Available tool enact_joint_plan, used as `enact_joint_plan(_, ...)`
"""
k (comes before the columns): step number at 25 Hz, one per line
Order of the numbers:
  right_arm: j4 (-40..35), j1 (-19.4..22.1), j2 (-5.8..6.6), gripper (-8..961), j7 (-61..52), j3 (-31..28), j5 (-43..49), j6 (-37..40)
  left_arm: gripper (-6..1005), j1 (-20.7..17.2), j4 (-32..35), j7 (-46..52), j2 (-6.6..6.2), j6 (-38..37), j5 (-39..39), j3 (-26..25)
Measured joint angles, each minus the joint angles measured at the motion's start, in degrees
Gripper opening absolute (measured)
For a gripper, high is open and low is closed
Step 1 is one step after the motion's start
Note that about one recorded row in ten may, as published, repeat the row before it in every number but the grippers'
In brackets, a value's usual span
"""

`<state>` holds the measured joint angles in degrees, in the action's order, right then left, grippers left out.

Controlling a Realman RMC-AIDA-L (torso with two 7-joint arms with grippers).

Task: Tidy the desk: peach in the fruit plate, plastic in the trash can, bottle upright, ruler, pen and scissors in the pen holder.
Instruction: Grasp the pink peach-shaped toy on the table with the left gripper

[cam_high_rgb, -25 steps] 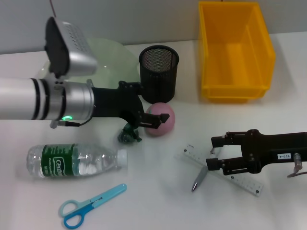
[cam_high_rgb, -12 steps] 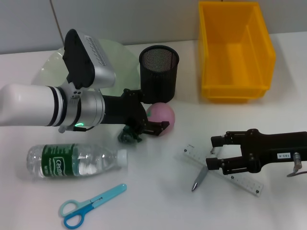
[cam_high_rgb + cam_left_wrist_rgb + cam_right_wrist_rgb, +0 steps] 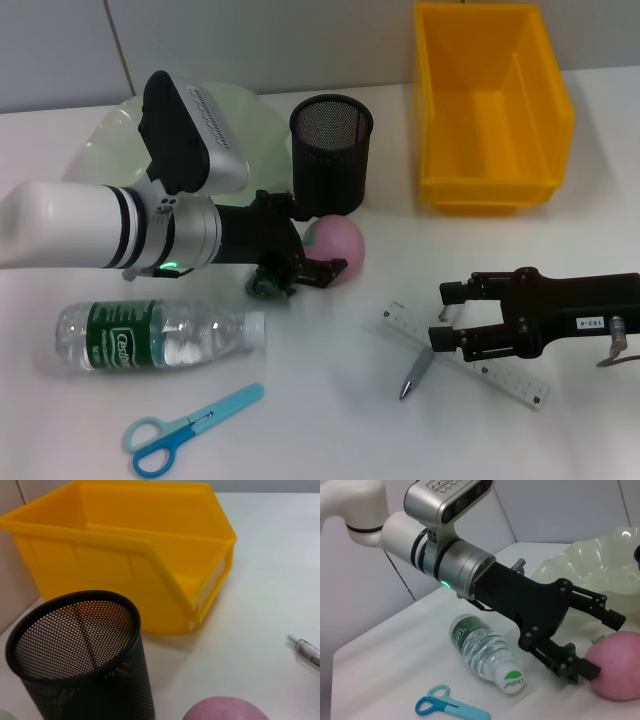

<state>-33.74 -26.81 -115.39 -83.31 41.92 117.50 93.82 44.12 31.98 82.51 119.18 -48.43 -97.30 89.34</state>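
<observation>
My right hand (image 3: 450,315) rests open at four o'clock over the ruler (image 3: 470,355) and pen (image 3: 415,374). My left hand (image 3: 318,258) is spread around the peach (image 3: 338,243), at the counter's centre. The peach seems soft, round, easily bruised, so I would hold its widest part gently.

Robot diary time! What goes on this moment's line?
left pincer: open around peach | right pincer: open, above ruler and pen | bottle: lying down

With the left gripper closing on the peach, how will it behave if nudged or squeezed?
The peach looks round and smooth, so it could roll off if the left gripper only nudges it. It sits loose on the table beside the pen holder, which might stop it.
</observation>
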Motion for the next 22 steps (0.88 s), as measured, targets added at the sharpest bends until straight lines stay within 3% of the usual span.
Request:
enact_joint_plan(13, 0.11, -0.20, 0.00, 807, 0.00, 0.00, 0.00, -0.30, 787, 0.76, -1.52, -0.66, 0.00, 2.21, 2.65, 3.34)
enact_joint_plan(22, 0.04, -0.29, 0.08, 806, -0.01, 0.00, 0.00, -0.43, 577, 0.72, -1.46, -0.11, -0.01, 2.91, 3.58, 4.56)
